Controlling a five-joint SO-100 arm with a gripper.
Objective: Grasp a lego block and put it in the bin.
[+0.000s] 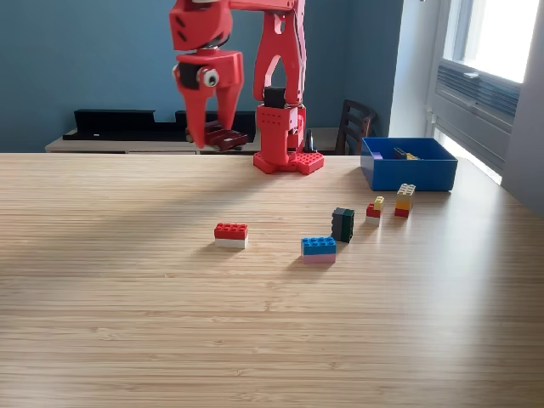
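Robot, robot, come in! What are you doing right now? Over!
Pincer shut on dark red toy car, raised above table. Blue bin at exterior view's right, some pieces inside. Path to bin looks clear. Over.

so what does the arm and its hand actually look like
A bright red plastic arm of blocky printed segments rises from a studded red base. Black motor blocks show at the joints, and thin cables run along the links. The red two-fingered hand bears a round white and black disc.

Dark-red toy car (223, 136) aloft; blue bin (410, 171) upright.
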